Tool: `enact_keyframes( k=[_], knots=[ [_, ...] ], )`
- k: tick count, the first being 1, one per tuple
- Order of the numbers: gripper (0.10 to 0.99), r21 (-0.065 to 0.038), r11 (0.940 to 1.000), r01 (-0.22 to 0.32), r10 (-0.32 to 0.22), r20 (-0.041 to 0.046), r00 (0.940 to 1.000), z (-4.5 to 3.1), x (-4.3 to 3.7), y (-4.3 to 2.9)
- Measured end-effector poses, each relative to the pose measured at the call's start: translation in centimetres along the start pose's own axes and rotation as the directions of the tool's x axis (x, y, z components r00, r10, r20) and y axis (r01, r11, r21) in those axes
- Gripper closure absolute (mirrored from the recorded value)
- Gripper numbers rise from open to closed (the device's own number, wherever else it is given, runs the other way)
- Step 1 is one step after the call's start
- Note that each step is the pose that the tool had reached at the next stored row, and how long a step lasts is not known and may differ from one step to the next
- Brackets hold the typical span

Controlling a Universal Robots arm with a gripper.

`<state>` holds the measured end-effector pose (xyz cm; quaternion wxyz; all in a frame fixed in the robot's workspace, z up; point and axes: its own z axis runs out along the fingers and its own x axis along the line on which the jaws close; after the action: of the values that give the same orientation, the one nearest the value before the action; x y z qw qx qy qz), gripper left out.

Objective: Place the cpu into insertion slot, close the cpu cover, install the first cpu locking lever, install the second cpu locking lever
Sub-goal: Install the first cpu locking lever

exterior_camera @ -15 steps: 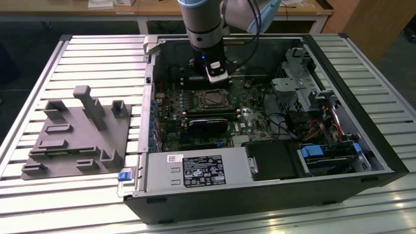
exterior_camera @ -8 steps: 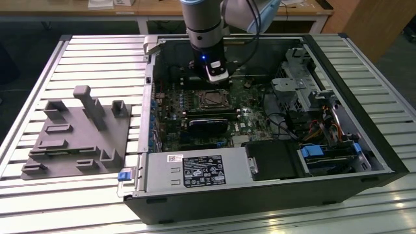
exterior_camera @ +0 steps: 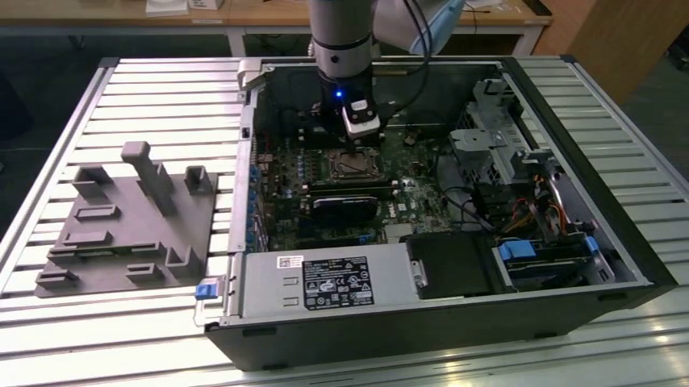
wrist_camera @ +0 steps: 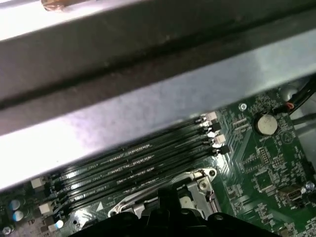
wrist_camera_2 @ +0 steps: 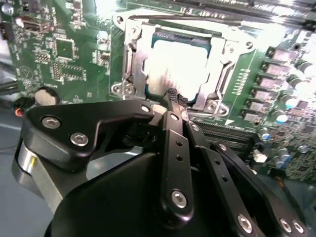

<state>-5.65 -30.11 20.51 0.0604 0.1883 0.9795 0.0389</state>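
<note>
Black linkage bars of the gripper [wrist_camera_2: 177, 106] occupy the foreground of the second wrist view, converging to narrow tips that sit close together with no visible gap; nothing is seen clamped between them. These tips hover at the near edge of the socket, just above the motherboard [wrist_camera_2: 59, 49]. Beyond them the cpu [wrist_camera_2: 180, 61] lies flat inside the socket, its metal top glaring bright under the light. Around it sits the cpu cover [wrist_camera_2: 133, 54], a silvery frame lying down over the socket with the chip showing through its open window. A thin locking lever [wrist_camera_2: 177, 17] runs straight along the far side of the frame; whether it is latched cannot be told.

In the first wrist view, one corner of the cover frame [wrist_camera: 200, 180] shows beside a row of dark memory slots [wrist_camera: 133, 165], with a round coin battery [wrist_camera: 265, 124] on the green board farther off.

In the exterior view, the arm [exterior_camera: 342, 48] descends into an open computer case [exterior_camera: 431, 322] lying on a slatted metal table [exterior_camera: 119, 81], and the gripper [exterior_camera: 361, 133] hangs directly over the socket [exterior_camera: 352, 165]. A grey fixture block [exterior_camera: 124, 222] rests on the table toward the exterior view's left, well apart from the case.
</note>
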Motion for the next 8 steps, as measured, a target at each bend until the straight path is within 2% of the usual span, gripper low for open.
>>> enact_keyframes(
  k=[8],
  knots=[
    [0.980,0.003,1.0000,0.000,0.000,0.0008,1.0000,-0.01,-0.06,-0.13]
  ],
)
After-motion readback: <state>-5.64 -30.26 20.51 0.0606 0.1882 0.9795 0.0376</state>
